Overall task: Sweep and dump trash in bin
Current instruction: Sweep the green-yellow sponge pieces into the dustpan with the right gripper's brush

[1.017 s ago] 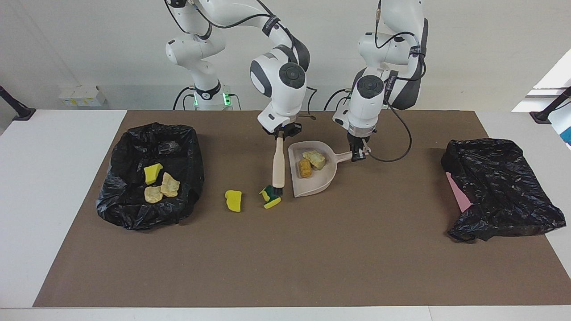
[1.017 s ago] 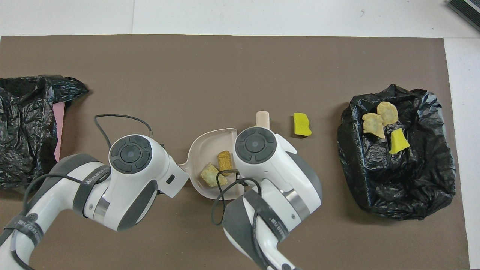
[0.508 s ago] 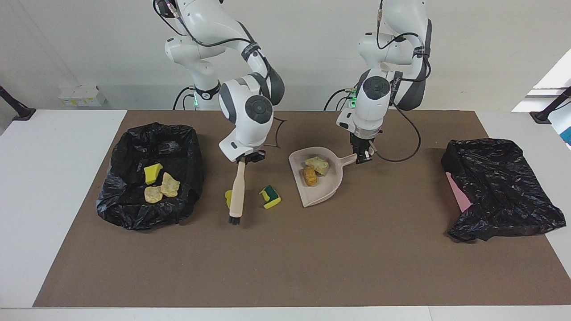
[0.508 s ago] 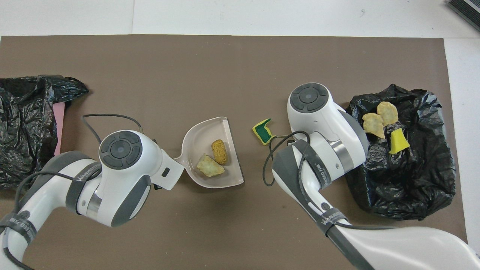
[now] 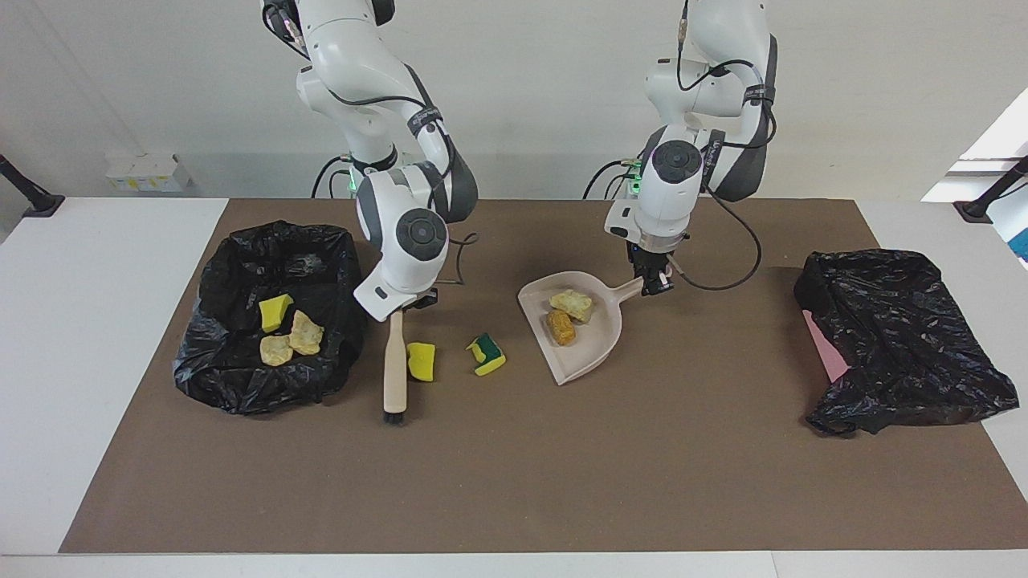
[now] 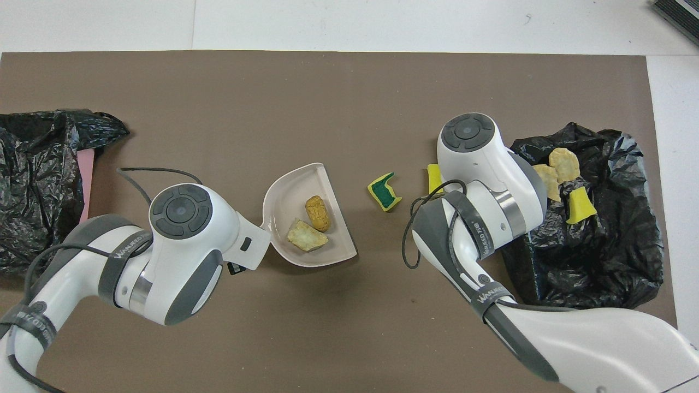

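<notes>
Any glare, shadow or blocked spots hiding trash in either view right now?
Facing view: even light, soft shadows, yellow sponge bit and yellow-green sponge plainly seen. Overhead view: the right arm covers most of the yellow bit; slight sheen on the black bin liner.

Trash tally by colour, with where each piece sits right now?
Plain yellow sponge bits: 2, one in the bin at, one on the mat
Yellow-green sponge: 1, on the mat
Beige crumbly chunks: 3, two in the bin, one in the dustpan at
Brown lump: 1, in the dustpan
Total: 7
</notes>
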